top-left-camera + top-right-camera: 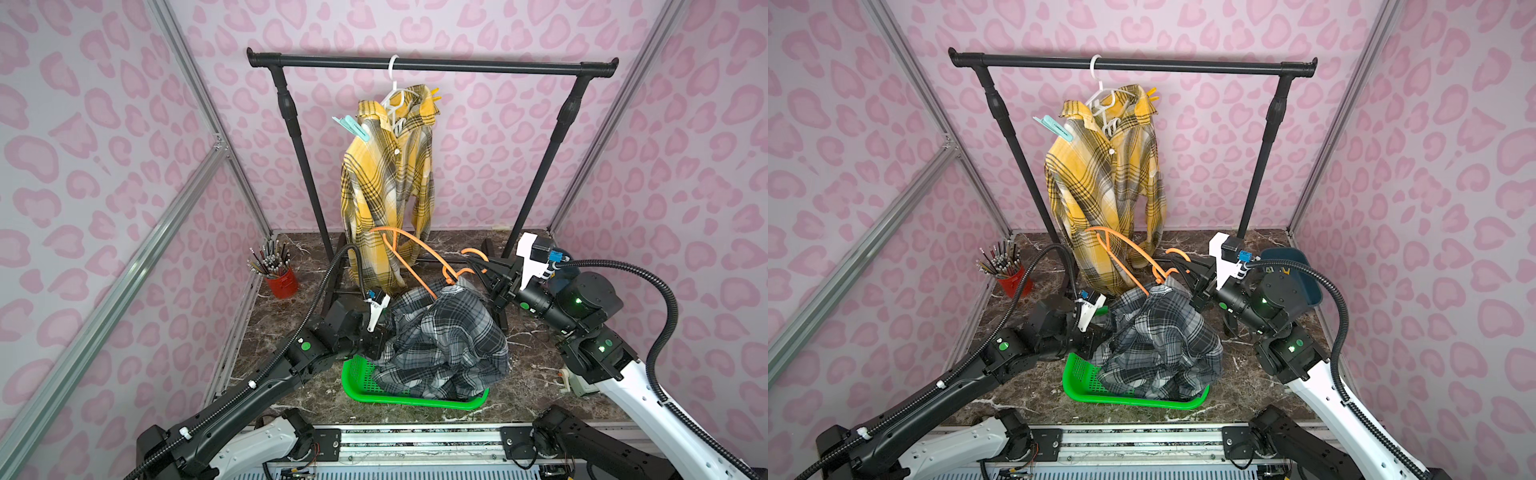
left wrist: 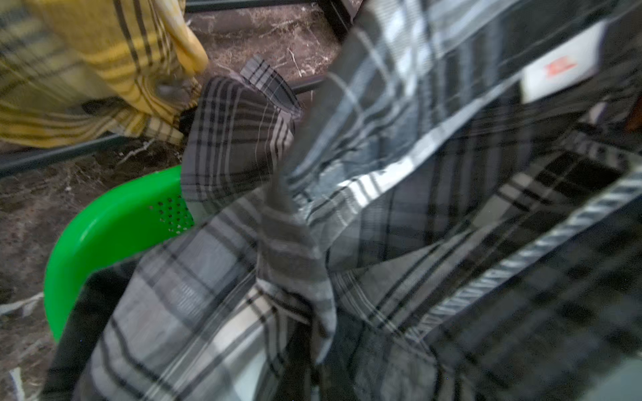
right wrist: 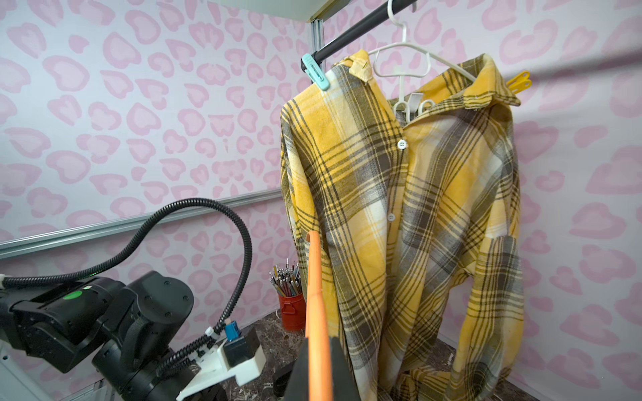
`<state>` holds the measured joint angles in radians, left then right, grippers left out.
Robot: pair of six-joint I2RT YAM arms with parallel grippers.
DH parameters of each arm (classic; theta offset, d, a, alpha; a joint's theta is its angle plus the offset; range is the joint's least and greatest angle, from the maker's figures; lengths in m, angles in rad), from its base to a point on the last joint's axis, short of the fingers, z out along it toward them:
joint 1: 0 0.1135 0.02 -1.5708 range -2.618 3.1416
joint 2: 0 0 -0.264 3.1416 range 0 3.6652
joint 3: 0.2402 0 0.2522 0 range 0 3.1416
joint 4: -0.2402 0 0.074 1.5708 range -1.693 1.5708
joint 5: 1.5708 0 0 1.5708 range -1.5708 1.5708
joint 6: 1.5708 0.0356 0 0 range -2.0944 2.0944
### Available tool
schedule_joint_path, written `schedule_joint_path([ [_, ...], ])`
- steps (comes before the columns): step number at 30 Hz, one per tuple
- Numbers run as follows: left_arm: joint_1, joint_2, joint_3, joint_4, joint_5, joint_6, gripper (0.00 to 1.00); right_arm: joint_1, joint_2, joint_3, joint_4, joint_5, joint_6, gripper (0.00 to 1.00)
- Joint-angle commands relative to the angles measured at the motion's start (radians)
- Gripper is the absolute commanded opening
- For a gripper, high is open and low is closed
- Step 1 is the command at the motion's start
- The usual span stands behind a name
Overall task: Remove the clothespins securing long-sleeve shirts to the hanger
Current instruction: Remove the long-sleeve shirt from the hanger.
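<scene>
A yellow plaid long-sleeve shirt [image 1: 386,187] [image 3: 399,208] hangs on a white hanger [image 1: 395,89] from the rack bar. A mint-teal clothespin [image 1: 347,124] [image 3: 314,73] grips one shoulder and a yellow clothespin [image 1: 434,94] [image 3: 519,81] the other. The black-grey plaid shirt [image 1: 444,340] [image 2: 382,208] lies bunched over a green basket [image 1: 357,382], still partly draped on an orange hanger [image 1: 411,249]. My left gripper [image 1: 380,347] is buried in that shirt, shut on its fabric. My right gripper [image 1: 478,264] [image 3: 318,364] is shut on the orange hanger.
The black garment rack [image 1: 432,66] stands at the back, its base bars running along the marble floor. A red cup of pencils [image 1: 282,280] sits at the back left, a dark blue bin [image 1: 1296,274] behind the right arm, and a small pale grey-green object beside that arm.
</scene>
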<state>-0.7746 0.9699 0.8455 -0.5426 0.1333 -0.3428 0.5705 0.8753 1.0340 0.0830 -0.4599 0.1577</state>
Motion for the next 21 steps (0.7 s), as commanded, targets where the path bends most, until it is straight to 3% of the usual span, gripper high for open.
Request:
schedule_joint_path([
  [1, -0.006, -0.049, -0.036, -0.058, -0.039, -0.03, 0.17, 0.0, 0.014, 0.026, 0.09, -0.005, -0.012, 0.0],
  [2, -0.005, -0.081, -0.028, -0.07, -0.052, -0.027, 0.42, 0.0, 0.019, 0.029, 0.088, -0.007, -0.014, 0.0],
  [3, -0.005, -0.118, -0.009, -0.075, -0.065, -0.014, 0.62, 0.0, 0.022, 0.03, 0.084, -0.008, -0.019, 0.0],
  [6, 0.019, -0.227, 0.073, -0.042, -0.059, 0.015, 0.87, 0.0, 0.023, 0.024, 0.071, -0.011, -0.027, 0.0],
  [8, 0.052, -0.282, 0.114, 0.022, -0.009, 0.021, 0.99, 0.0, 0.021, 0.023, 0.065, -0.02, -0.03, 0.0],
  [14, 0.126, -0.32, 0.208, 0.168, 0.144, 0.102, 0.97, -0.001, 0.05, 0.084, -0.029, -0.114, -0.058, 0.0],
  [17, 0.133, -0.234, 0.307, 0.166, 0.275, 0.169, 0.98, -0.001, 0.076, 0.106, -0.058, -0.157, -0.066, 0.0],
  [21, 0.144, -0.092, 0.398, 0.201, 0.381, 0.152, 0.98, 0.005, 0.099, 0.124, -0.075, -0.18, -0.08, 0.0],
])
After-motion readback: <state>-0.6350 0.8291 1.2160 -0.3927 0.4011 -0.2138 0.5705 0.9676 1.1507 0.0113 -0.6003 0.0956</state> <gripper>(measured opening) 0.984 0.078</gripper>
